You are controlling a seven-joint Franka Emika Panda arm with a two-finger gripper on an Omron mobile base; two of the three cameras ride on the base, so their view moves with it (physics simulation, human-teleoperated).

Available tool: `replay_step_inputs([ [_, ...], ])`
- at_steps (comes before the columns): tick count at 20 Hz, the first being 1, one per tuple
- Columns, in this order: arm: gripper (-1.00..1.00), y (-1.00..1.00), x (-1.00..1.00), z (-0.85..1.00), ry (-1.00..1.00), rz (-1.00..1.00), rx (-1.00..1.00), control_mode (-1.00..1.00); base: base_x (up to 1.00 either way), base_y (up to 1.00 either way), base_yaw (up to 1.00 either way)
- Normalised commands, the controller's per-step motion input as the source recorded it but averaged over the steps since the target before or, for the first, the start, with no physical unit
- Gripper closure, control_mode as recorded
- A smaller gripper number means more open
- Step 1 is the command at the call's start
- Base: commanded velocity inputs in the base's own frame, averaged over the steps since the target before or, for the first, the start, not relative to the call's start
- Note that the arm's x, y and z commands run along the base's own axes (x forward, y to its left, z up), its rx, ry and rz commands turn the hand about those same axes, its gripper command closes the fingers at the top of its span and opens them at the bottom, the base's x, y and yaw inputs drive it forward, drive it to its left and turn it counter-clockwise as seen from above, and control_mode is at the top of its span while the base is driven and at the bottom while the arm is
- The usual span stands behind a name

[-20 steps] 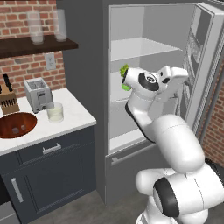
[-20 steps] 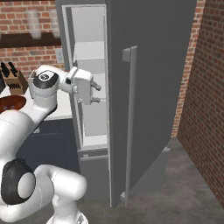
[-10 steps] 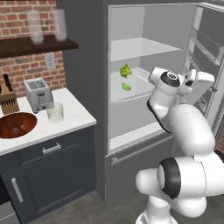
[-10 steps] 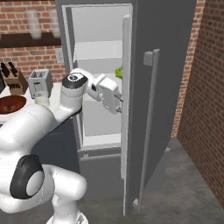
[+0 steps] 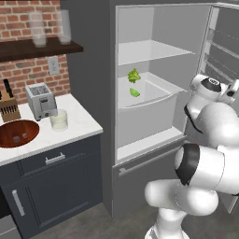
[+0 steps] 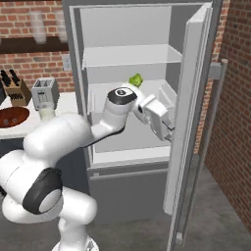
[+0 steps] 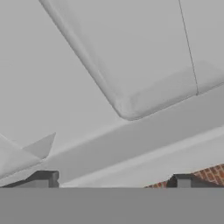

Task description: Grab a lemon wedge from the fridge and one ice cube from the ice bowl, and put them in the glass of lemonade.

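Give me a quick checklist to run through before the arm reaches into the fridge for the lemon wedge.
1. Tall dark-grey fridge door swung wide: ok.
2. Tiny smooth yellow-green lemon wedge in sight, lying in the white drawer below the ruffled leafy green bunch: ok.
3. Two-finger gripper open and holding nothing: ok.
4. Gripper aimed at the wedge: not ok, it sits by the inner face of the door.
5. Short clear tumbler of pale lemonade upright on the white counter: ok.
6. Ice cubes in the wide reddish-brown bowl: ok.
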Motion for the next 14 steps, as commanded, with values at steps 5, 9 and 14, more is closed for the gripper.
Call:
replay_step_inputs([
  [5, -1.0, 0.0, -0.63, 0.27, -0.14, 0.14, -0.02, -1.0, 0.0, 0.0, 0.0],
  [9, -1.0, 0.62, -0.68, 0.63, -0.08, 0.28, -0.12, -1.0, 0.0, 0.0, 0.0],
  [14, -1.0, 0.67, -0.46, 0.71, -0.03, 0.27, -0.16, -1.0, 0.0, 0.0, 0.0],
])
